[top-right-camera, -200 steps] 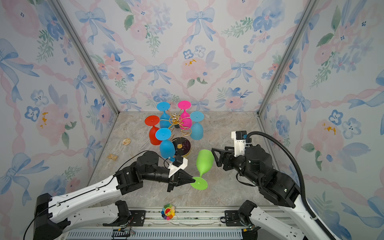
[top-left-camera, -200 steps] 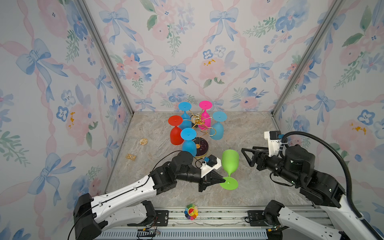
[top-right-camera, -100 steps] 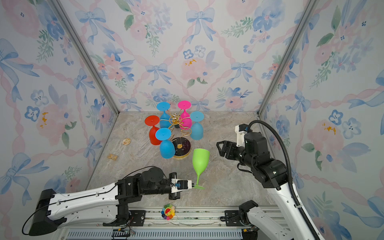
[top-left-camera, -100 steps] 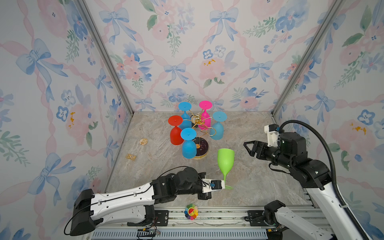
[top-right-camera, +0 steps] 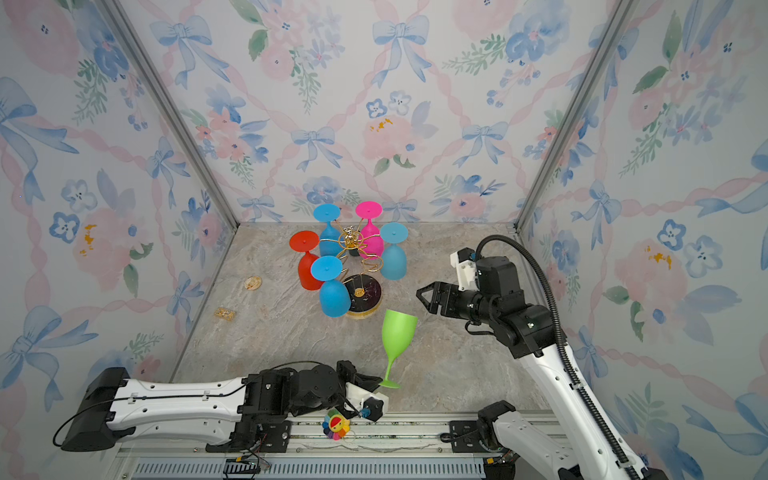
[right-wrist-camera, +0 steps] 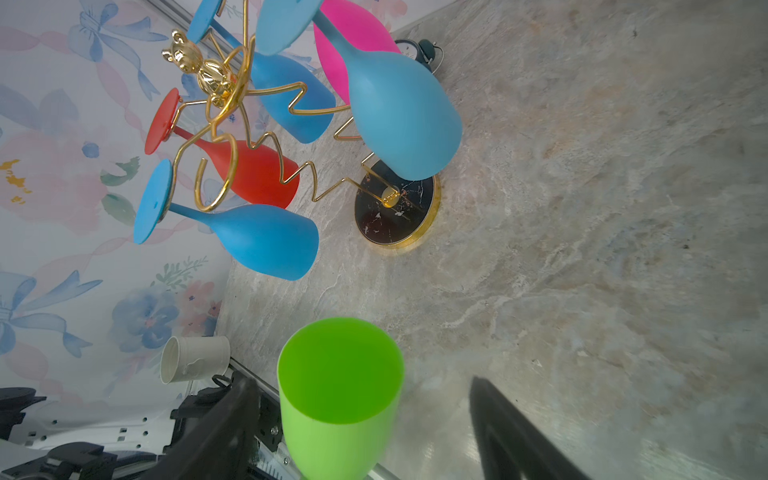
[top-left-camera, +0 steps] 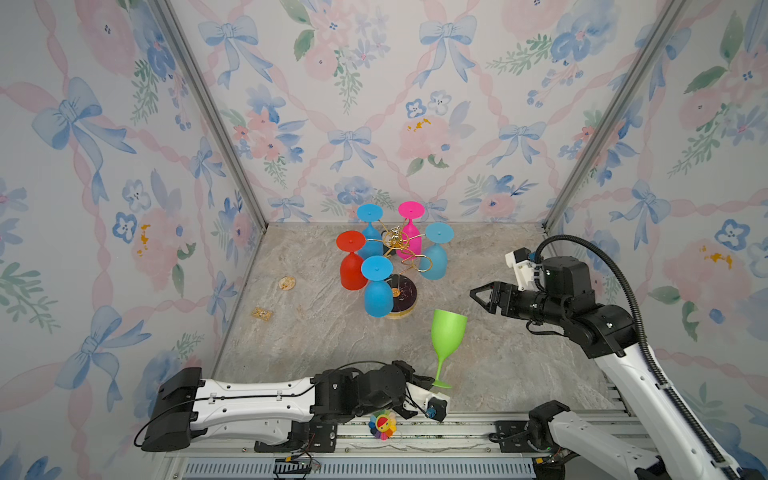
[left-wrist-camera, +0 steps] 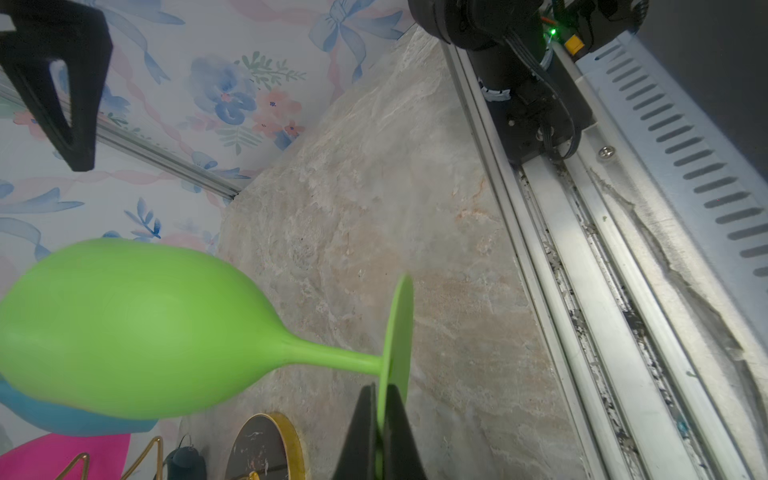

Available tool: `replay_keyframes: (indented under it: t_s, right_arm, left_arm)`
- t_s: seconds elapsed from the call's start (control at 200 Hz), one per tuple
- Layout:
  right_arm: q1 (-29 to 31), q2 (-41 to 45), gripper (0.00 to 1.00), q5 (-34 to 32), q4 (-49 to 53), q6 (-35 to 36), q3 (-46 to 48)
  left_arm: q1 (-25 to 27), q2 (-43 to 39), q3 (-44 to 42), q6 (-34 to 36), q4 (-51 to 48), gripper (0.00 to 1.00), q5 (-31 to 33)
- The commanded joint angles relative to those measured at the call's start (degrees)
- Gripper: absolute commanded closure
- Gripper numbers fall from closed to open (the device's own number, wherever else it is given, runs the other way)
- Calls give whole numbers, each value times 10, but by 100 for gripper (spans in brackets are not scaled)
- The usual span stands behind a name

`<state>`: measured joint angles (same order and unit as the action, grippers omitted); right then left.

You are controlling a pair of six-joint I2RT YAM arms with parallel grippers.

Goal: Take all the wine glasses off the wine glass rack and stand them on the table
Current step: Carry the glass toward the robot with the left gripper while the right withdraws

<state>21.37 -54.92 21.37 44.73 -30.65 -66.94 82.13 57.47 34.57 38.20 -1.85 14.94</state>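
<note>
Green wine glass point(top-left-camera: 448, 334), foot clamped in left jaws; right jaws apart, nearby.

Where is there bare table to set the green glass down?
Bare: between the rack base and the left arm; also right of the rack, under the right hand. Crowded: back middle, five glasses hanging round the rack.

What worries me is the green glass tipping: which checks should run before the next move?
1. Green glass off the rack: ok.
2. Left claw shut on the glass's foot: ok.
3. Foot flat on the table: cannot tell.
4. Right claw open, apart from the glass: ok.
5. Five other glasses hanging on the rack: ok.
</note>
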Motion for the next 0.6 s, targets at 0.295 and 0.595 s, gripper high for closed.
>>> replay_keyframes:
  t_s: [0.295,0.595]
  right_arm:
    - [5,-28,23,55,12,13,-1]
    - [53,-74,26,43,30,42,-22]
  left_arm:
    - [19,-41,-62,149,53,100,148]
    - [25,-57,-138,288,137,100,222]
